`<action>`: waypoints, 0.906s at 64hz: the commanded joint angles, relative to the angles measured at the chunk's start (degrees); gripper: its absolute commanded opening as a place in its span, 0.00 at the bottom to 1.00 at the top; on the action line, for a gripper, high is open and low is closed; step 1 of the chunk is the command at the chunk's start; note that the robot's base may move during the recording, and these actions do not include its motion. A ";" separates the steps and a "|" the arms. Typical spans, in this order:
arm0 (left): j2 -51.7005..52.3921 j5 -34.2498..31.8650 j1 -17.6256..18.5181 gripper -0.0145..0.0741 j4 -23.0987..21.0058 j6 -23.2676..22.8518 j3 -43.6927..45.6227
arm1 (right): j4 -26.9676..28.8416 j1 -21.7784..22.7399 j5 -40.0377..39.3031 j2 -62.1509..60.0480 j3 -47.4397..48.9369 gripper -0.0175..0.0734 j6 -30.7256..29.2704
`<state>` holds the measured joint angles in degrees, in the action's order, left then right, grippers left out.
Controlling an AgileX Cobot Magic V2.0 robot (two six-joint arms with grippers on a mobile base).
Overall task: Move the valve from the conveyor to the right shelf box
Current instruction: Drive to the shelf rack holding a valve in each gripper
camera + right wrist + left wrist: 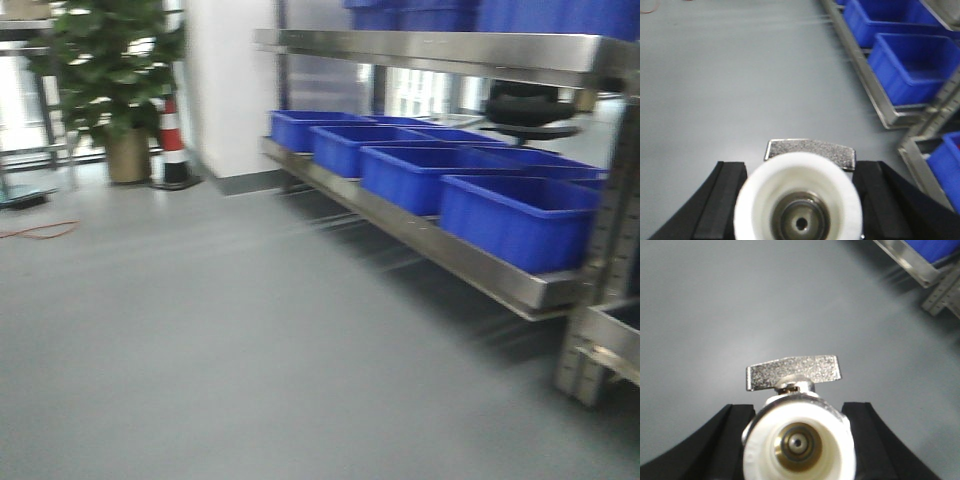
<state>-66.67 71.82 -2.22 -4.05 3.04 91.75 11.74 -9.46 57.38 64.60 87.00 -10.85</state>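
Each gripper holds a valve. In the left wrist view, a metal valve (799, 440) with a white-taped end and a flat silver handle sits between the black fingers (725, 440) of my left gripper (799, 450), which is shut on it. In the right wrist view, my right gripper (798, 210) is shut on a second valve (798, 205) of the same kind. Both hang above grey floor. A steel shelf (470, 265) with several blue boxes (515, 215) stands at the right. The conveyor is out of view.
Blue boxes (910, 65) on the low steel shelf rail (865, 80) lie to the right of my right gripper. A potted plant (120, 90) and a striped cone (172, 140) stand at the back left by a white pillar (232, 80). Grey floor (200, 340) fills the foreground.
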 commanded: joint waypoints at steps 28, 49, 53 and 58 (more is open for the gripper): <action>0.54 -1.85 0.22 0.04 -0.41 -0.16 0.19 | -0.33 -0.07 -3.87 -0.86 0.94 0.03 -0.18; 0.54 -1.85 0.22 0.04 -0.41 -0.16 0.19 | -0.33 -0.07 -3.87 -0.86 0.94 0.03 -0.18; 0.54 -1.85 0.22 0.04 -0.41 -0.16 0.19 | -0.33 -0.07 -3.87 -0.86 0.94 0.03 -0.18; 0.54 -1.85 0.22 0.04 -0.41 -0.16 0.19 | -0.33 -0.07 -3.87 -0.86 0.94 0.03 -0.18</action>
<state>-66.67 71.82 -2.22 -3.93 3.04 91.75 11.74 -9.46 57.38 64.60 87.00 -10.85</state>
